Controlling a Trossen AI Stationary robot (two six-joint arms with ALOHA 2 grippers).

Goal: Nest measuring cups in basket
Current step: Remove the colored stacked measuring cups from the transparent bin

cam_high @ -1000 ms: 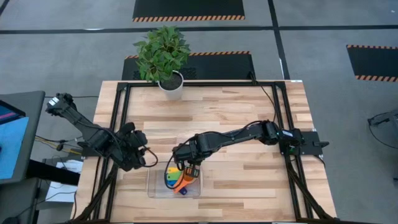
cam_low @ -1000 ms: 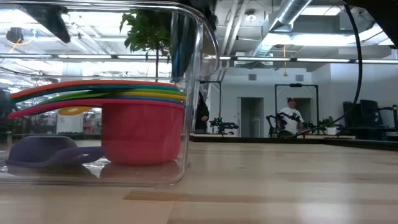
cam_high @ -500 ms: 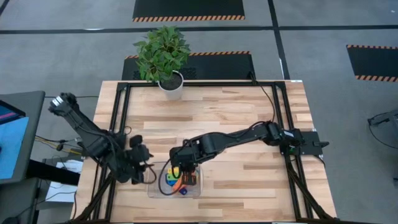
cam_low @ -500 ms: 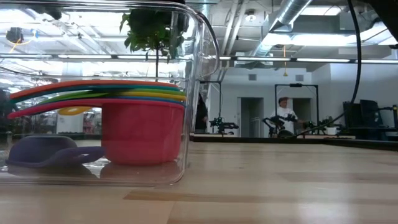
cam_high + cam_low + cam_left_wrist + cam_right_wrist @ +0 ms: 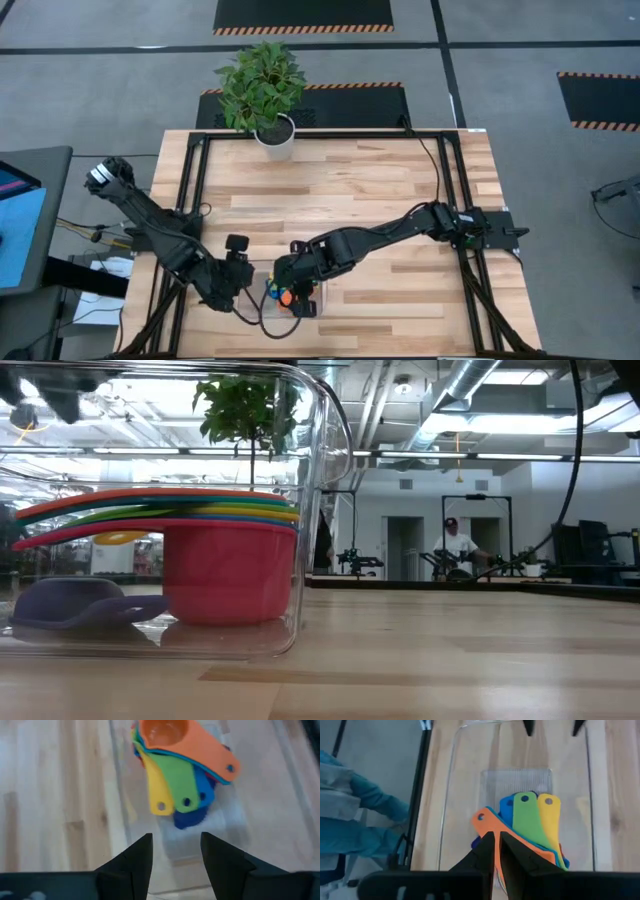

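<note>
The basket (image 5: pixel 252 300) sits at the near edge of the table (image 5: pixel 350 190), left of its middle, and from above both arms cover most of it. Only scraps of orange, yellow and blue show there between the dark links.

The measuring cups (image 5: pixel 182 767) lie nested in a stack inside the basket, orange on top, with yellow, green and blue handles fanned out beneath. A dark blue piece (image 5: pixel 190 819) pokes out under the handle ends; whether it is a separate cup cannot be told from the left wrist view. In the low view a dark blue cup (image 5: pixel 65 603) rests on the basket floor beside the red cup (image 5: pixel 230 570) that carries the stack, and the basket's clear wall cuts off the picture's left side.

The left gripper (image 5: pixel 176 851) hovers over the basket's left end with its fingers apart and nothing between them. The right gripper (image 5: pixel 495 851) hangs over the stack, its fingers nearly together with only a thin gap; whether they touch the orange handle (image 5: pixel 492 825) is hidden by the fingers themselves.

A potted plant (image 5: pixel 262 90) stands at the table's far edge.
</note>
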